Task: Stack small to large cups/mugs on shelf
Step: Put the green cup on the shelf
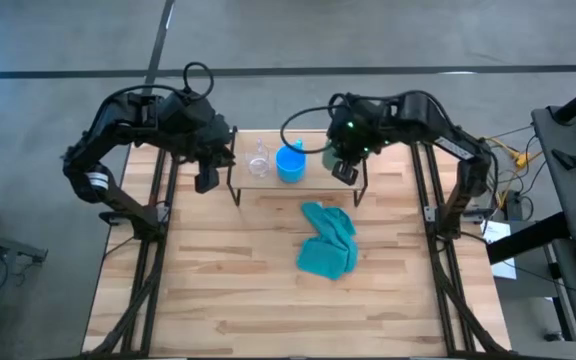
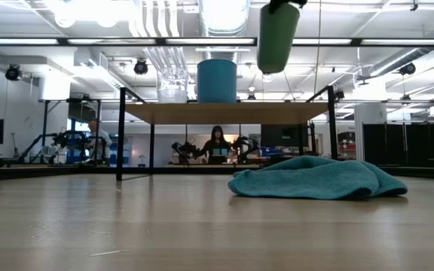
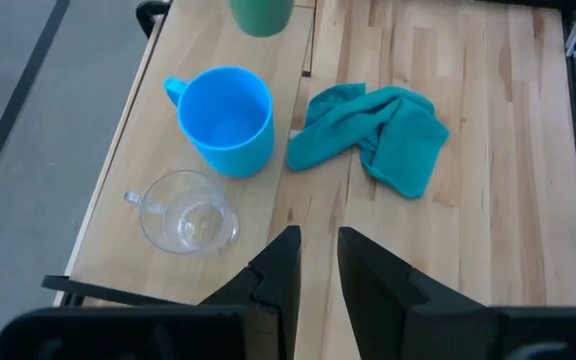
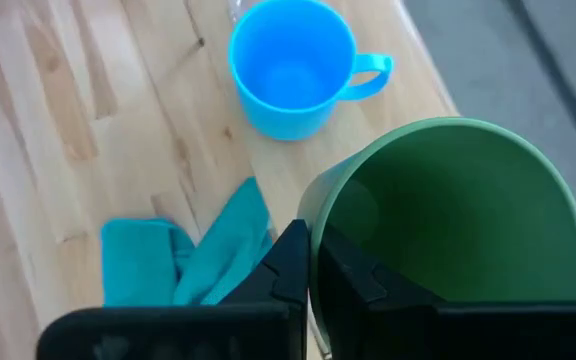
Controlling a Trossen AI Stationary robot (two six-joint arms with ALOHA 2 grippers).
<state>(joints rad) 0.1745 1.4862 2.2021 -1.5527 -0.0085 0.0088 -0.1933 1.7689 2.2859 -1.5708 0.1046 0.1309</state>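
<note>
The clear glass cup [image 3: 186, 212] and the blue mug [image 3: 226, 118] stand side by side, mouths up, on the shelf's wooden board [image 2: 224, 113]. My right gripper [image 4: 311, 268] is shut on the green cup [image 4: 448, 210], which hangs in the air above the shelf's right part [image 2: 277, 34], to the right of the blue mug. My left gripper [image 3: 314, 272] is open and empty, at the shelf's left end [image 1: 206, 175], just beside the glass cup. My right gripper pinches the green cup's wall at the rim [image 4: 315, 212], one finger inside the cup [image 4: 346, 272] and one outside [image 4: 286, 262]. The cup is lifted clear of the shelf, mouth up and slightly tilted, hanging below the fingers.
A crumpled teal cloth [image 1: 328, 240] lies on the table in front of the shelf. The shelf's thin black legs [image 2: 119, 135] stand on the table's far middle part. A person [image 2: 217, 143] sits in the room beyond the table.
</note>
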